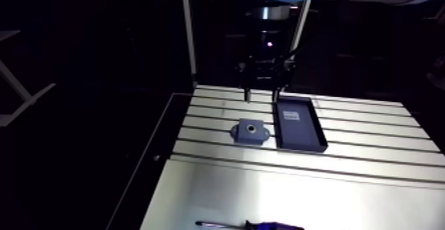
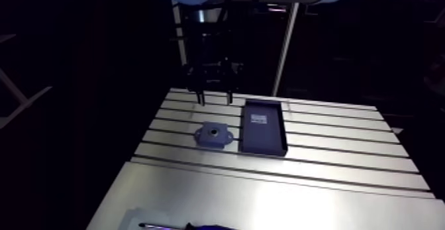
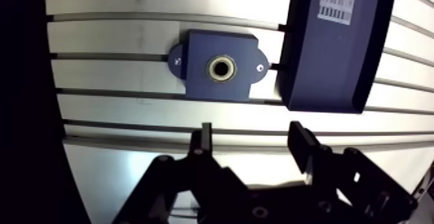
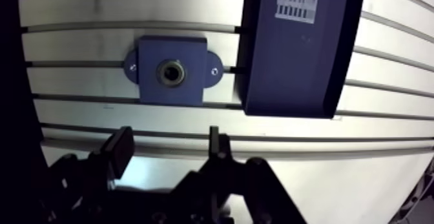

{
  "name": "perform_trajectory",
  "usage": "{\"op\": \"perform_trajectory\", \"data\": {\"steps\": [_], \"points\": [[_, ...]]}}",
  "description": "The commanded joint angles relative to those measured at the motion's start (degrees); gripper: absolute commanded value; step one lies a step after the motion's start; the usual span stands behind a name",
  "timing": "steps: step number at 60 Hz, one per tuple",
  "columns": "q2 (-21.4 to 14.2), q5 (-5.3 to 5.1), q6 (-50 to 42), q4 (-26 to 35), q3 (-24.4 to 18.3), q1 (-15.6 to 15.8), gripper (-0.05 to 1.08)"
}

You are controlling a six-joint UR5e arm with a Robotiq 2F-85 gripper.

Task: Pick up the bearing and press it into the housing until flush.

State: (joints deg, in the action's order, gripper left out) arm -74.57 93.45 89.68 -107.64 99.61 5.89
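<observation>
- Aluminium slotted surface (image 1: 371,179) carries everything I see.
- Dark blue tray (image 3: 323,65), with a barcode label (image 3: 337,7) inside, lies just beside the housing (image 3: 200,84).
- My hand (image 3: 252,136) hangs above the surface, fingers (image 3: 303,142) apart, nothing between them.
- Blue housing sits flat across the slots, ahead of the hand.
- Bearing (image 3: 210,67), a metal ring, sits in the housing's bore; whether flush, I cannot tell.
</observation>
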Motion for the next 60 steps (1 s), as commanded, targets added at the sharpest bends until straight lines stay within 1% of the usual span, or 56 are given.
{"op": "perform_trajectory", "data": {"steps": [1, 17, 19, 24, 26, 27, 30, 31, 32, 33, 35, 40, 42, 53, 60], "points": [[-3.3, -0.16, 0.0, 7.6, -3.7, -2.0, 0.01], [-6.9, -0.15, 0.0, 12.7, -5.9, -3.6, 0.01], [-7.9, -0.24, 0.3, 13.6, -6.4, -4.3, 0.01], [-9.0, -0.40, 1.2, 14.5, -6.6, -5.0, 0.01], [-9.5, -0.57, 1.5, 15.0, -6.9, -5.3, 0.01], [-9.9, -0.89, 1.6, 15.6, -7.2, -5.7, 0.01], [-10.2, -1.16, 1.7, 16.1, -7.4, -5.9, 0.01], [-10.5, -1.58, 1.7, 16.7, -7.8, -6.0, 0.01], [-10.5, -1.58, 1.7, 16.7, -7.8, -6.0, 0.01], [-10.8, -1.86, 1.8, 17.3, -8.1, -6.0, 0.01], [-11.1, -1.98, 1.8, 17.9, -8.4, -6.2, 0.01], [-11.5, -2.09, 2.1, 19.1, -9.0, -6.2, 0.01], [-11.6, -2.09, 2.5, 20.4, -9.6, -6.7, 0.01], [-12.2, -2.26, 3.4, 23.2, -11.5, -7.8, 0.01], [-12.5, -2.43, 3.8, 24.7, -13.8, -7.8, 0.01]]}}
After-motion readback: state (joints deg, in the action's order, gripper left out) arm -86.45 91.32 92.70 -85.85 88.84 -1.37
